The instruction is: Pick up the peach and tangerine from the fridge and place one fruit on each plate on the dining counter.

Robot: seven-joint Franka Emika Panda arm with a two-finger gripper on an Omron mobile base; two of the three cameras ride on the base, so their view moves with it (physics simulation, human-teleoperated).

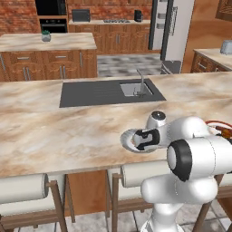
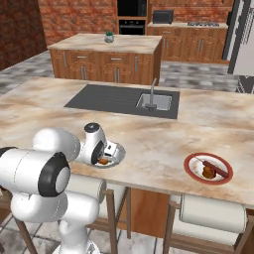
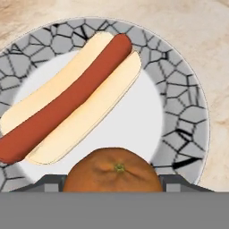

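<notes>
The tangerine (image 3: 112, 171) is a round orange fruit with a dimpled skin and a small green stem scar on top. In the hand view it sits low in the frame between the 2 dark finger tips, which press against its sides, so the gripper (image 3: 114, 181) is closed around it. From the right base view the gripper (image 2: 105, 155) hangs just over the near plate (image 2: 119, 155), with a bit of orange showing under the hand.

That plate (image 3: 188, 103) has a grey rim with a cracked, mosaic-like pattern and a white middle. On it lies a hot dog (image 3: 71, 96): a reddish-brown sausage in a pale bun, set on a slant across the plate. The tangerine is over the bare white part of the plate, beside the bun; whether it touches the plate I cannot tell.

A 2nd plate (image 2: 191, 171), red-rimmed from this side, sits further right on the dining counter (image 2: 163, 134), well apart from the 1st. It carries a long brown piece of food and a round orange-brown fruit (image 2: 208, 172).

Behind the plates the counter holds a dark sink (image 2: 124, 99) with a tap (image 2: 153, 89). Padded stools (image 2: 211, 211) stand under the near edge. The fridge (image 1: 174, 31) stands at the back of the room, 1 door ajar. A separate island carries a small potted plant (image 2: 109, 36).

No writing can be read anywhere.
</notes>
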